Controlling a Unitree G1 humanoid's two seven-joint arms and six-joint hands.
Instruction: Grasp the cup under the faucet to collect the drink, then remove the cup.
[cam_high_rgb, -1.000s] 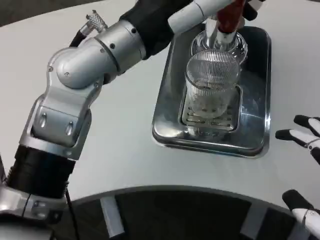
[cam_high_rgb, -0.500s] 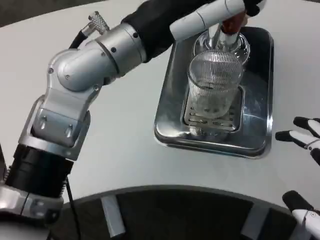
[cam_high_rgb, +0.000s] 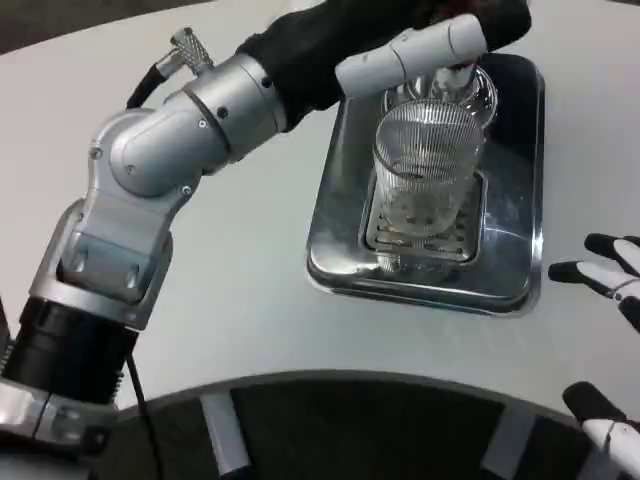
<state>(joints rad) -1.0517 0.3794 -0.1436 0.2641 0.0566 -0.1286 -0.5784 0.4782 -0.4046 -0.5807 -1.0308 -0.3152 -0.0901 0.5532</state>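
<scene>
A clear ribbed cup (cam_high_rgb: 426, 165) stands upright on the slotted drip grate (cam_high_rgb: 420, 235) of a steel tray (cam_high_rgb: 340, 200), right below the faucet (cam_high_rgb: 450, 85). My left arm (cam_high_rgb: 190, 140) reaches across from the left. My left hand (cam_high_rgb: 415, 52) lies over the faucet's red handle (cam_high_rgb: 457, 68) at the picture's top edge, with one white finger stretched across above the cup. Much of that hand is cut off, so its grip is unclear. My right hand (cam_high_rgb: 608, 280) waits at the right edge, apart from the tray, with its fingers spread and nothing in them.
The tray sits on a white table (cam_high_rgb: 250, 270) whose curved front edge (cam_high_rgb: 330, 375) runs along the bottom. My left forearm crosses the table's left half. Bare table lies between the tray and my right hand.
My left hand has opened wider and turned a little over the red handle, which now shows far less. The cup and my right hand have stayed put.
</scene>
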